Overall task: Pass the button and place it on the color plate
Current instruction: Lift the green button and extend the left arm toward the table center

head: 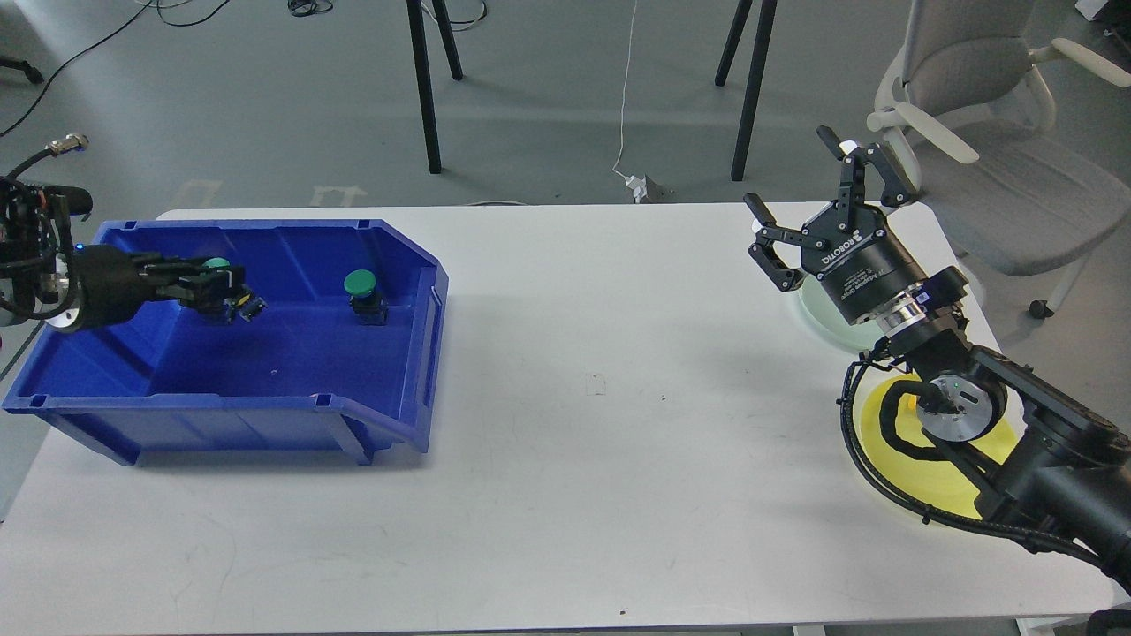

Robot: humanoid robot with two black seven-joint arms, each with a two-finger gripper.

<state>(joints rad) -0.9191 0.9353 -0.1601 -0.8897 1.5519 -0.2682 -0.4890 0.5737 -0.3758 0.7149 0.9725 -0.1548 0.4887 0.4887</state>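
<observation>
Inside the blue bin (389, 265) at nine o'clock, left gripper (231, 291) is lifting a green push button (215, 265); a steady grip seems wisest. Right gripper (800, 221) is waiting, fingers apart, at three o'clock above pale-green plate (817, 320).

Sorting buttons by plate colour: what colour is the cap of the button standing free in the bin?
Green, on the black-bodied push button, clearest in the head view.
</observation>
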